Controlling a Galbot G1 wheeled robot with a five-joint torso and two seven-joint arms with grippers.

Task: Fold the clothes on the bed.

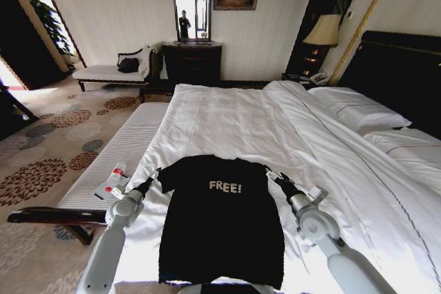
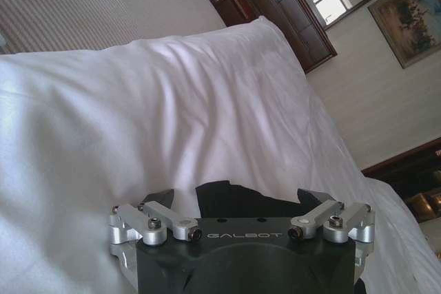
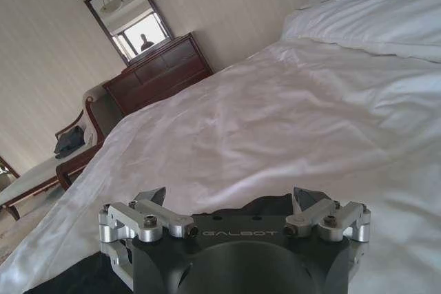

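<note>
- The black T-shirt (image 1: 220,222) with white "FREE!" lettering lies flat and face up on the white duvet of the bed (image 1: 234,122), at the near end of the bed, collar toward the dresser wall and hem toward the robot.
- Both short sleeves are spread outward; the body of the T-shirt is unfolded.
- The left end effector (image 1: 154,173) is at the left sleeve, at the shoulder edge of the T-shirt. In the left wrist view its 2 fingers (image 2: 160,197) stand wide apart, with black fabric (image 2: 234,201) lying between them on the duvet. The fingers are not closed on the fabric.
- The right end effector (image 1: 271,175) is at the right sleeve, mirroring the left. In the right wrist view its 2 fingers (image 3: 153,196) are also spread wide, with a fold of black fabric (image 3: 265,206) between them. Nothing is held.
- Both arms reach forward from the lower edge of the head view, 1 on each side of the T-shirt.
- A long white-cushioned bench (image 1: 114,163) stands just beside the bed on the robot's left; a small clear plastic bottle with a red label (image 1: 114,178) lies on it, near the left end effector but apart from the T-shirt.
- White pillows (image 1: 355,108) rest against the headboard on the far right.
</note>
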